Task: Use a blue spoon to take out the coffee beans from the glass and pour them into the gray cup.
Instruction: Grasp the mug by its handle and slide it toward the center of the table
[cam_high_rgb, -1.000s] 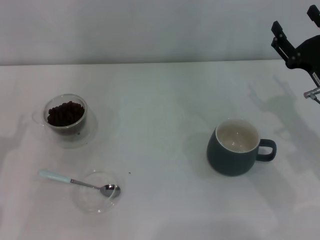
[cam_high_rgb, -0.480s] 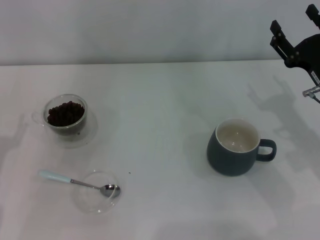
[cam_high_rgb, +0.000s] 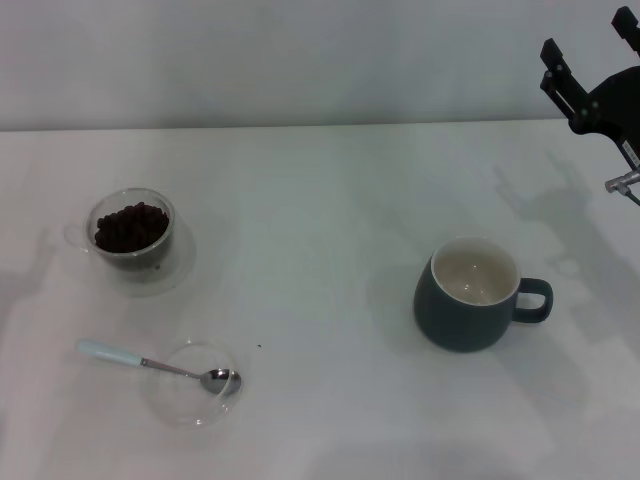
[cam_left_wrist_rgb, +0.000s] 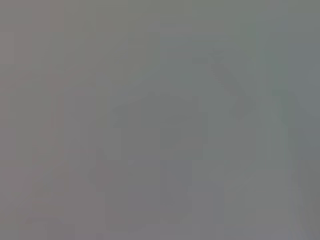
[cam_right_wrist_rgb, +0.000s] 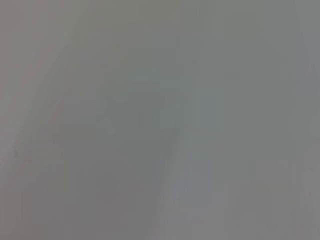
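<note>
The glass (cam_high_rgb: 131, 236) stands on its clear saucer at the left of the white table, with a heap of dark coffee beans (cam_high_rgb: 130, 226) in it. The blue spoon (cam_high_rgb: 150, 363) lies at the front left, its pale handle on the table and its silver bowl resting in a shallow clear dish (cam_high_rgb: 192, 385). The gray cup (cam_high_rgb: 472, 295) stands right of centre, handle pointing right, its cream inside empty. My right gripper (cam_high_rgb: 588, 48) hangs open and empty at the far right, high above the table and beyond the cup. My left gripper is out of view. Both wrist views show only blank grey.
One small dark speck (cam_high_rgb: 259, 347) lies on the table (cam_high_rgb: 320, 200) near the dish. A pale wall runs along the table's far edge.
The right gripper has not moved. The glass, spoon, dish and cup have not moved.
</note>
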